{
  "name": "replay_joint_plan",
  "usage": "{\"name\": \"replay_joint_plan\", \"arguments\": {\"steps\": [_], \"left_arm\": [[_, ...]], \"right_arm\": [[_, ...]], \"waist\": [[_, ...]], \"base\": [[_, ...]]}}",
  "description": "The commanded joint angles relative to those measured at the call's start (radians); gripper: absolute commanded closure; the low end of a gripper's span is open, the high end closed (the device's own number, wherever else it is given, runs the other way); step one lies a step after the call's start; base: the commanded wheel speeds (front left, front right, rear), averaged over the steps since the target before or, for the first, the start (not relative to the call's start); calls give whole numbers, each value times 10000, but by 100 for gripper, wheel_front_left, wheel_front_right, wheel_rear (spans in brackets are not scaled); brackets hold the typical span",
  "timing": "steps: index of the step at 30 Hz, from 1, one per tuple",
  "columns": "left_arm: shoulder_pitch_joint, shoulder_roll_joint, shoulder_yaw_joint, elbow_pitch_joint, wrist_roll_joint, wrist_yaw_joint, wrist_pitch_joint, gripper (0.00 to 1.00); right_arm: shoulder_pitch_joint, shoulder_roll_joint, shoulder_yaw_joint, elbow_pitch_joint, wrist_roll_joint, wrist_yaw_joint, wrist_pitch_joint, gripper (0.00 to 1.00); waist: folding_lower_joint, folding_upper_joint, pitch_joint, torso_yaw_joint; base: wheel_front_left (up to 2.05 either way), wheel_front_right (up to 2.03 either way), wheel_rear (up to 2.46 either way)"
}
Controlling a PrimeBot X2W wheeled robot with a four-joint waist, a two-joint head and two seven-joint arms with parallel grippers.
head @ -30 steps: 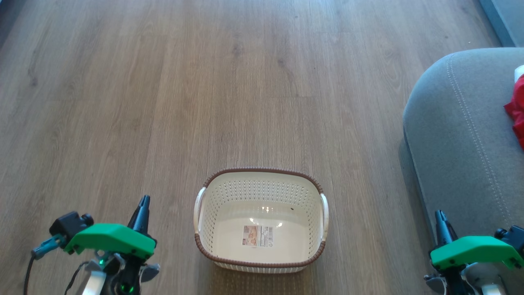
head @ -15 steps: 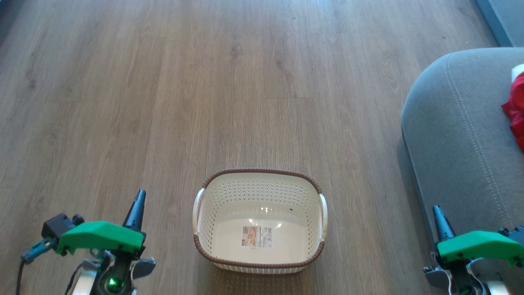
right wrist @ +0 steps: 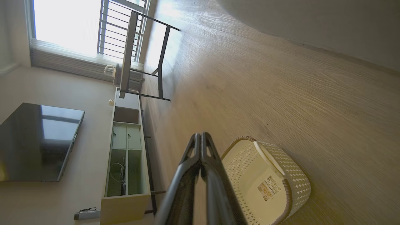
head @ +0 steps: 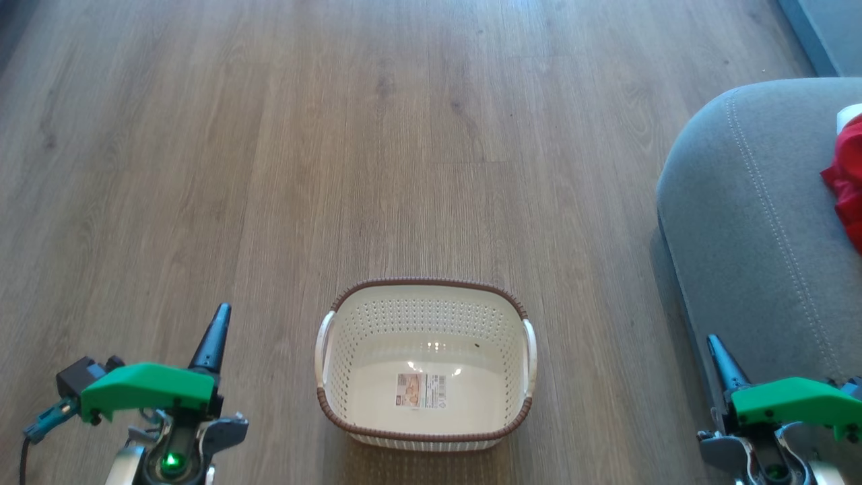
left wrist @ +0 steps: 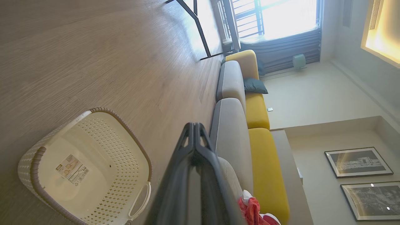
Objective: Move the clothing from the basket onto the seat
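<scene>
The cream perforated basket (head: 423, 281) holds just its label sticker (head: 421, 391), red clothing (head: 850, 192) lies crumpled on the grey seat (head: 741, 202), left hand (head: 219, 315) and right hand (head: 715, 345) clenched empty.

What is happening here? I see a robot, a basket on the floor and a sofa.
The robot is at the end of a job: moving clothing out of the basket onto the seat. The basket stands on the wooden floor with nothing inside but its label. Red clothing lies on the seat. The left gripper and the right gripper are shut, hold nothing, and hang on either side of the basket.
</scene>
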Motion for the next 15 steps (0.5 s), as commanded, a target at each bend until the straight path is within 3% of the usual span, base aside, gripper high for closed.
{"name": "replay_joint_plan", "arguments": {"steps": [1,15], "left_arm": [[-318,-5,460,-391,-195,-117,58,100],[-286,-285,1191,-523,-1389,-450,468,100]], "right_arm": [[-598,-112,137,-390,280,55,98,100],[-741,-126,113,-434,2022,63,473,100]], "waist": [[0,0,-2,-4],[0,0,-33,-62]], "base": [[0,0,0],[0,0,0]]}}
